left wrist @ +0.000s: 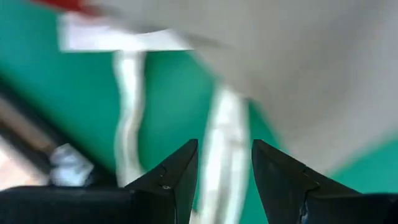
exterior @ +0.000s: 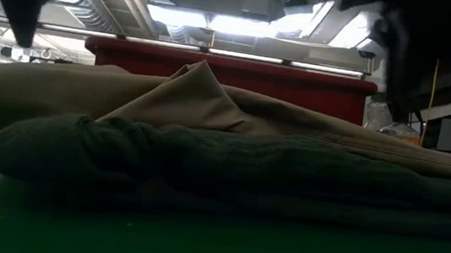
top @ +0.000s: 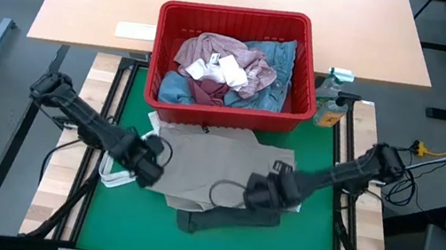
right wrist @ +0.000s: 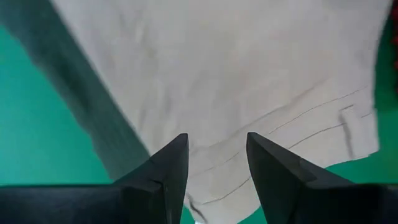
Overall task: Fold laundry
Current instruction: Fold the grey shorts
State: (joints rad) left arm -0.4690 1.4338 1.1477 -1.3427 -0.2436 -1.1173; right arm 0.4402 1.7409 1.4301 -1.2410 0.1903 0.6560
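Beige trousers [top: 216,167] lay mid-frame below the red basket [top: 227,108]. Left end effector [top: 148,163] and right end effector [top: 260,194] hovered spread, empty; the left one might snag the white strap [left wrist: 221,155].

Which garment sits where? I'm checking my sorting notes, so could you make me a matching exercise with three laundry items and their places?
Items:
1. beige trousers
2. dark green top
3. white socks

Places:
A. in the red basket
B. spread on the green mat, in front of the basket
C. at the mat's near edge, partly under another garment

Pairs: 1-B, 2-C, 3-A
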